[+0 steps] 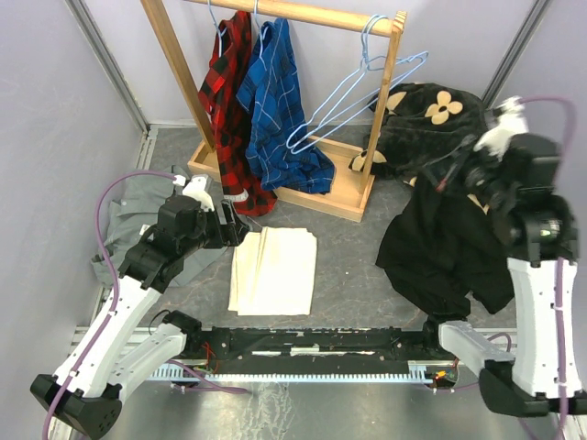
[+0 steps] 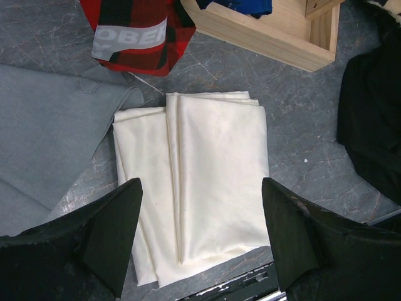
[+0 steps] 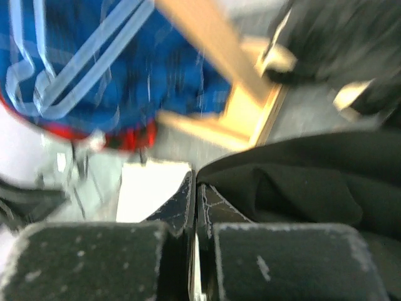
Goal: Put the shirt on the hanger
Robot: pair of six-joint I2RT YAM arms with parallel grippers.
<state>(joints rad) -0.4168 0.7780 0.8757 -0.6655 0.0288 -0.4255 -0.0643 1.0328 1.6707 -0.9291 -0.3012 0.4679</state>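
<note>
The black shirt (image 1: 440, 247) hangs in a bunch at the right, lifted by its top edge, with its lower part on the floor. My right gripper (image 1: 445, 179) is shut on that edge; the right wrist view shows the closed fingertips (image 3: 195, 182) with black shirt fabric (image 3: 301, 182) running off to their right. Empty light-blue hangers (image 1: 358, 96) hang on the rack's right end and show blurred as hangers (image 3: 75, 69) in the right wrist view. My left gripper (image 1: 240, 231) is open and holds nothing, its jaws (image 2: 200, 183) spread above a folded cream cloth (image 2: 207, 182).
A wooden rack (image 1: 284, 174) stands at the back with a red plaid shirt (image 1: 229, 101) and a blue plaid shirt (image 1: 275, 110) on it. A grey shirt (image 1: 138, 215) lies at the left, and the cream cloth (image 1: 273, 270) lies at centre. A black flowered blanket (image 1: 431, 110) sits at the back right.
</note>
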